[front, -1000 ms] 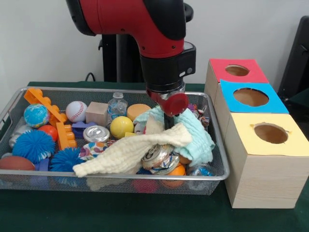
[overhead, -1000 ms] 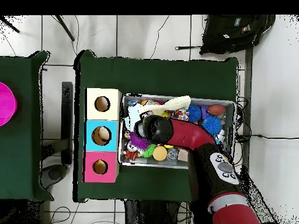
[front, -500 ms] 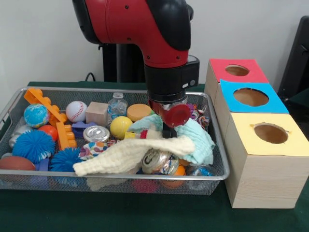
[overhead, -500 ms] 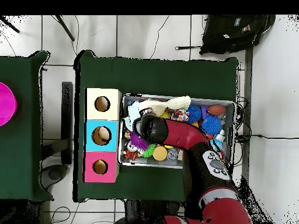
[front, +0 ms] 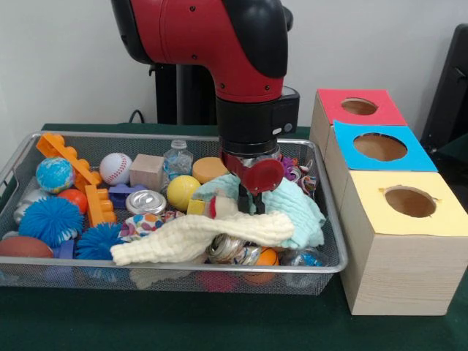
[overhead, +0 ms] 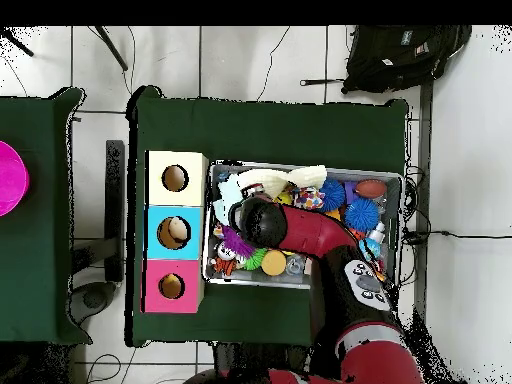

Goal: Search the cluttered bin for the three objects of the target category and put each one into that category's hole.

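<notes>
On the green worktop (front: 219, 329), a wire mesh bin (front: 183, 270) holds the clutter. Nearest in it, a cream cloth (front: 197, 238) lies draped across the front, over a crushed silver can (front: 232, 250) and an orange ball (front: 268, 257). To one side sit two blue spiky balls (front: 50, 219) and a red-brown ball (front: 23, 246). Behind the cream cloth, a mint-green cloth (front: 296, 208) is bunched up, and the gripper (front: 248, 201) comes straight down into the seam between the two cloths. Its black fingers show apart above the fabric, so the jaws stand open. Further back are a silver lid (front: 145, 201), a yellow ball (front: 183, 191), a wooden cube (front: 148, 171), a baseball (front: 115, 167), a globe ball (front: 55, 174) and orange building blocks (front: 73, 164). Beside the bin stand three boxes with holes, yellow-topped (front: 409, 201) nearest, then blue-topped (front: 380, 147), then red-topped (front: 359, 107).
</notes>
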